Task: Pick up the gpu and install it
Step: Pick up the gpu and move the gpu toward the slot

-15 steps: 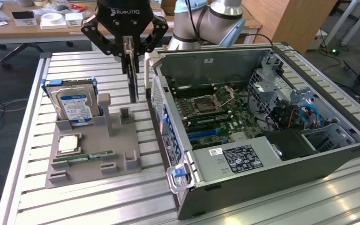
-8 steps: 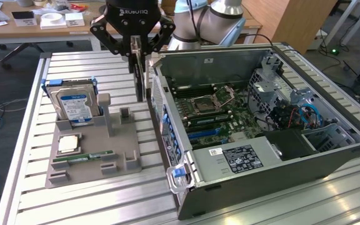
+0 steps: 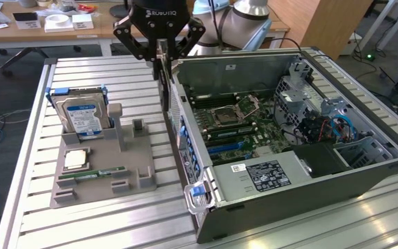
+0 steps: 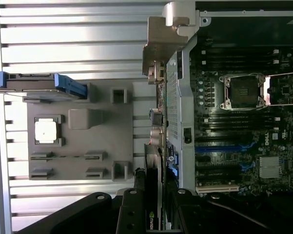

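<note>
Black pincer (image 3: 162, 56), dark gpu (image 3: 163, 78), blue-and-white labelled hard drive (image 3: 81, 115), grey fixture (image 3: 102, 162), silver ribbed table (image 3: 95, 72).

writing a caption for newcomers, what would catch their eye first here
The black claw at the top of the exterior view grips the gpu, which hangs upright and edge-on above the edge of the open computer case. The case lies on its side with the motherboard bared. On the exterior view's left, a blue-labelled hard drive stands in a grey holder.
</note>
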Tool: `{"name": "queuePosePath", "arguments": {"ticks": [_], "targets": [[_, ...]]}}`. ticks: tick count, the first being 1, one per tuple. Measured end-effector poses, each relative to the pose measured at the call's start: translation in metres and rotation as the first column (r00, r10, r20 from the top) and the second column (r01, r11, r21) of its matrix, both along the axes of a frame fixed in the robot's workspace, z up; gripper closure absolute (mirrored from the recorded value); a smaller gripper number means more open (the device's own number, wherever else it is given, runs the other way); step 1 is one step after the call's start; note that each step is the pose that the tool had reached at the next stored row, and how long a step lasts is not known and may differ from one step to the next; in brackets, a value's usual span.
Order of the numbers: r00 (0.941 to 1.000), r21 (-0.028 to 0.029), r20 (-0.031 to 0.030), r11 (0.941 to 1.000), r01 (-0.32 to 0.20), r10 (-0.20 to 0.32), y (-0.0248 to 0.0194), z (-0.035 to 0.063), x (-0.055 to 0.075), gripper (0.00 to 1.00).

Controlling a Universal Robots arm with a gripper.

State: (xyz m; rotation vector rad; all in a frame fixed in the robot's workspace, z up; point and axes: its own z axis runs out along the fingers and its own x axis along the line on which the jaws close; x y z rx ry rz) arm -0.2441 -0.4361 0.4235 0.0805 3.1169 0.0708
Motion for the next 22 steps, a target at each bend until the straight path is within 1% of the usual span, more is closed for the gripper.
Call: {"name": "queuePosePath", "arguments": {"ticks": [22], "targets": [[1.0000,0.0003,0.0001,1.0000,0.000,0.000,0.0000,0.0000,0.060,0.74]]}}
